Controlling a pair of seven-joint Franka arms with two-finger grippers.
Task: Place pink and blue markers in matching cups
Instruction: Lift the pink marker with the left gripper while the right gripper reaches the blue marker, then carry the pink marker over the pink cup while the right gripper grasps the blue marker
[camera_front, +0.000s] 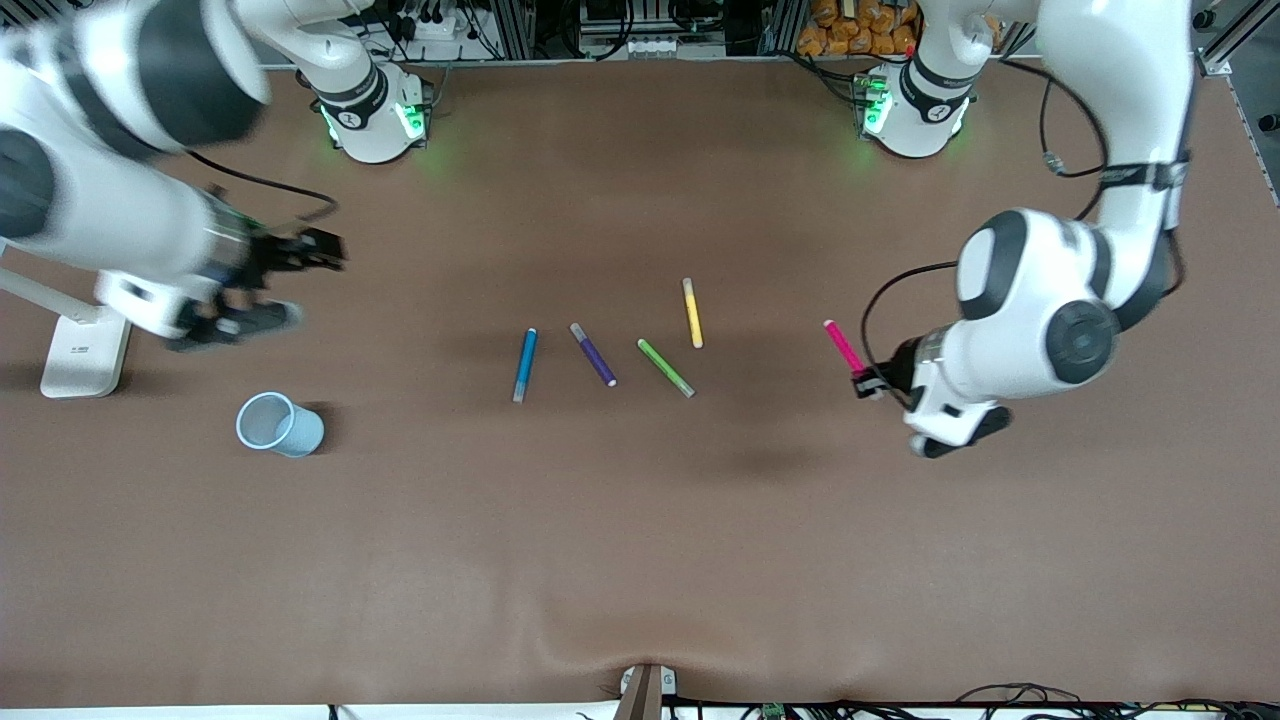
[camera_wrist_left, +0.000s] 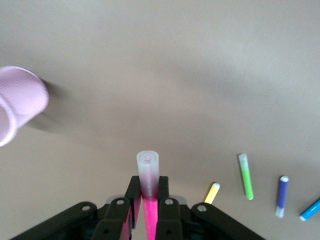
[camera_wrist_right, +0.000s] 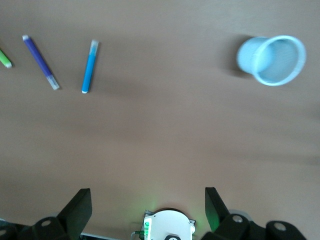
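**Pink marker in the air, cup hidden from the front camera**

The pink marker (camera_front: 843, 345) was held pinched in the left gripper (camera_front: 866, 384), lifted over the table (camera_front: 640, 540) toward the left arm's end, its pale cap pointing away from the fingers (camera_wrist_left: 134, 196). The pink cup (camera_wrist_left: 19, 102) was seen only in the left wrist view, standing well apart from the marker; in the front view it could not be found, probably masked by the arm.

The blue marker (camera_front: 525, 364) lay flat beside the purple pen (camera_front: 593, 354), with the green pen (camera_front: 666, 367) and yellow pen (camera_front: 692, 312) close by. The blue cup (camera_front: 279, 424) stood toward the right arm's end. The right gripper (camera_front: 265, 285) was held spread wide and empty above the table near that cup.

Several risks were judged likely. The marker was gripped near one end, so it could swing or slip during travel. A tilted marker could catch the light cup's rim and tip it. The blue marker's neighbour could be nudged or grabbed by mistake, since the two lay close together.
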